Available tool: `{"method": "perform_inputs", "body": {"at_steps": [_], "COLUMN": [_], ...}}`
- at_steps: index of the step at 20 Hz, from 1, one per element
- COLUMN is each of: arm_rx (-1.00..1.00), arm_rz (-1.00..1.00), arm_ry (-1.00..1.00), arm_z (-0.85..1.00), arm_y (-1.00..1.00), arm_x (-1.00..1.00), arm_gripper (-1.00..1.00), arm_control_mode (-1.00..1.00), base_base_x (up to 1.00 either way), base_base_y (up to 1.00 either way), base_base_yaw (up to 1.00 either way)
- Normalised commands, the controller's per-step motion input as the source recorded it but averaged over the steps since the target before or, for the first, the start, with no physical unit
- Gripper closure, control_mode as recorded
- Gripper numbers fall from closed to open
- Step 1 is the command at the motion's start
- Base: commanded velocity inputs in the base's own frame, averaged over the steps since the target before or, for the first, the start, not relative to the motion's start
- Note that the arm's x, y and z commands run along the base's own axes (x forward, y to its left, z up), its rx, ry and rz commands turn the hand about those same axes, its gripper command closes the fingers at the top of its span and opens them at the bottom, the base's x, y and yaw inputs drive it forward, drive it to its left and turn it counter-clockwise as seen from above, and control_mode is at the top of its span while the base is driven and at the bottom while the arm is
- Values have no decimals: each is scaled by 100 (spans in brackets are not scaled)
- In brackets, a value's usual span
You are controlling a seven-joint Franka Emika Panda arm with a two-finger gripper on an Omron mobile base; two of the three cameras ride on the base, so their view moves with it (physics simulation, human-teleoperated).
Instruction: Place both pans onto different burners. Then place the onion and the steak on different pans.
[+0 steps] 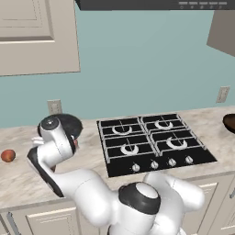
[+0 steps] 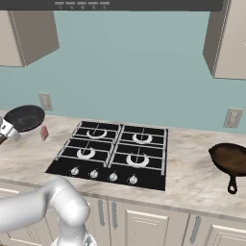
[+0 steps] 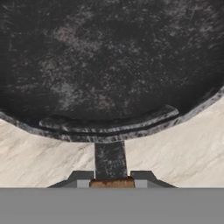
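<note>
Black pan (image 3: 109, 65) is held above the counter (image 3: 39, 162) left of the cooktop (image 1: 151, 142); gripper (image 3: 111, 183) is clamped on its brown handle, whose long axis runs straight ahead to the pan's rim.

a pale teal wall (image 2: 134, 72) runs behind the marbled beige table (image 2: 192, 178), with two white outlets on it, one at the left (image 2: 45, 101) and one at the right (image 2: 233, 117). beige upper cabinets (image 1: 36, 34) hang to either side, a dark range hood (image 2: 139, 5) between them. beige panelled cabinet doors (image 2: 144, 226) with grey handles sit below the table's edge. the light is even and soft.
</note>
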Motion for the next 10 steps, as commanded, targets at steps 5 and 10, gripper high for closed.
{"method": "perform_inputs", "body": {"at_steps": [5, 10], "arm_rx": [3, 2], "arm_rz": [0, 0], "arm_ry": [-1, 0], "arm_z": [17, 19], "arm_y": [-40, -35], "arm_x": [-13, -17], "arm_gripper": [100, 100], "arm_control_mode": [-100, -100], "base_base_x": [0, 0], "base_base_y": [0, 0], "base_base_yaw": [0, 0]}}
